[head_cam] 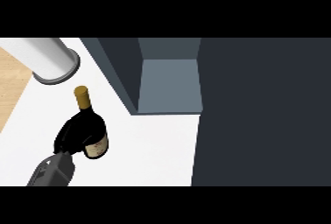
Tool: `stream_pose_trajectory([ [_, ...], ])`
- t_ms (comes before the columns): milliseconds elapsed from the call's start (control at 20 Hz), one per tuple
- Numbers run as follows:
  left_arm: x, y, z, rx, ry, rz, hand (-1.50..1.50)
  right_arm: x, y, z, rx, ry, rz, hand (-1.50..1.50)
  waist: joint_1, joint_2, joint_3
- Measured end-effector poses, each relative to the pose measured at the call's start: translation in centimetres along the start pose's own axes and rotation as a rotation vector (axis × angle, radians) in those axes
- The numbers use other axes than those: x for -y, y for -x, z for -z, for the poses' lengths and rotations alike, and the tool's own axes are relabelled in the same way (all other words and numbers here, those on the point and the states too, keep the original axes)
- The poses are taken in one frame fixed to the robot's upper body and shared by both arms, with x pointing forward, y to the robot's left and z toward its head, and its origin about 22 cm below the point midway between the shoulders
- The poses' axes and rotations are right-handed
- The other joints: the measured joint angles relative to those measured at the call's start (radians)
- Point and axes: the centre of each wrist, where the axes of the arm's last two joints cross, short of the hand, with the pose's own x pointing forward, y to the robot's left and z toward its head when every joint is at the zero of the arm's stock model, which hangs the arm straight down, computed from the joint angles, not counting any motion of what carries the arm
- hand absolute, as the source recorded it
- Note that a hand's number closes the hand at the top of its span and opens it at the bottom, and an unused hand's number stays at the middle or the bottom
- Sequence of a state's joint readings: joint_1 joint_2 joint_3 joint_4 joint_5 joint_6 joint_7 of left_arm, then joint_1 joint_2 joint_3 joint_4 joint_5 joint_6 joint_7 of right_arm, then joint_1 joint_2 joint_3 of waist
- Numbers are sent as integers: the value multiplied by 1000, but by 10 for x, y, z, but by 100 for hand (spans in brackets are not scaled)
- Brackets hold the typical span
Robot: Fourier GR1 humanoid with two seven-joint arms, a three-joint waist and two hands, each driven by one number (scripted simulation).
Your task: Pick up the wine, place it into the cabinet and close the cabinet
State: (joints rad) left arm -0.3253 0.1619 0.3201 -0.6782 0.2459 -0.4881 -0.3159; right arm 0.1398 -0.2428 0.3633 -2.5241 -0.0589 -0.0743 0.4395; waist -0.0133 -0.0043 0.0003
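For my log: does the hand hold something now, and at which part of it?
Yes. The left hand is curled round the wine bottle, on its body next to the label; the neck and gold cap stay free.

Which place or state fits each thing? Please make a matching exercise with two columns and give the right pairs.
Things:
1. wine bottle
2. cabinet
3. white cylinder
4. left hand

Descriptions:
A. top left, at the counter's edge
B. curled round the bottle
C. open, its inside showing
D. held, gold cap pointing to the picture's top

Pairs: 1-D, 2-C, 3-A, 4-B
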Motion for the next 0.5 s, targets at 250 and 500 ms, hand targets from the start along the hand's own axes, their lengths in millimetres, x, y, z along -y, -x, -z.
stream_pose_trajectory([
  [250, 8, 9, -12, 128, -42, 22, 150, -1, 2, 0, 4, 0, 7, -150, 7, -3, 0],
  [500, 22, 24, -39, 306, -118, 25, 150, -2, 5, -2, 5, 3, 16, -150, 16, -6, 1],
])
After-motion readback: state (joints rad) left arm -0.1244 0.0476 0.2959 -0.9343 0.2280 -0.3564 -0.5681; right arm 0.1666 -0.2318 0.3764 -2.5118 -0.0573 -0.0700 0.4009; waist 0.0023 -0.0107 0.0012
